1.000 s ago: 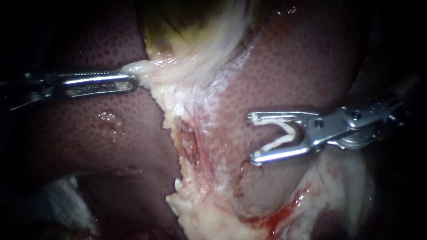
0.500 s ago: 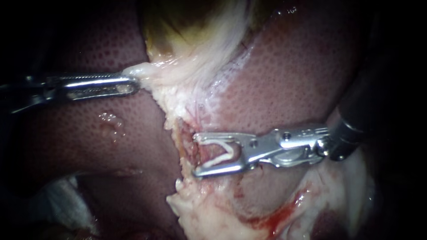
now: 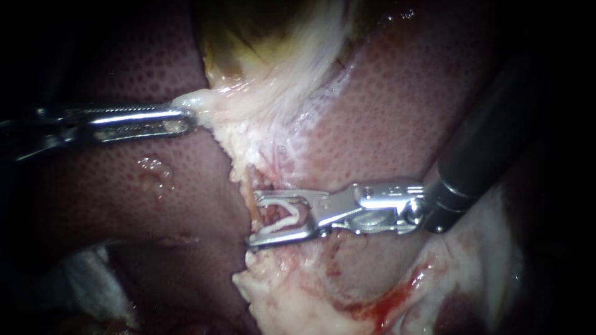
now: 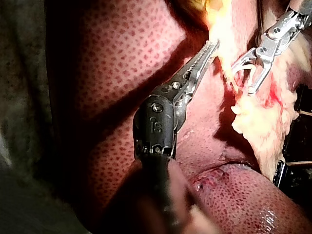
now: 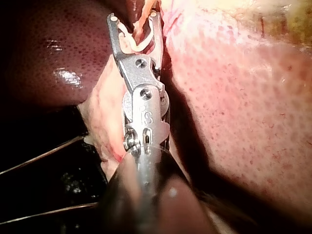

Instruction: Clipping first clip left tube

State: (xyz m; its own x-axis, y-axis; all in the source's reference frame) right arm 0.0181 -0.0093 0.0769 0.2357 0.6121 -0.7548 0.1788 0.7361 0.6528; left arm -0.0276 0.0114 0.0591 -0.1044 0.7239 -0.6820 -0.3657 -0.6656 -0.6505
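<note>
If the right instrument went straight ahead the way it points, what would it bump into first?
Probably the thin reddish tube, lying between the legs of the clip held in the jaws of the right instrument. Past it is the liver, though depth is hard to judge.

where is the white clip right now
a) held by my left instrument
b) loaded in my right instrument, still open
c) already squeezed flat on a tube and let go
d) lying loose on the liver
b: the clip sits as an open V inside the right instrument, while the left instrument grips only white tissue.
</note>
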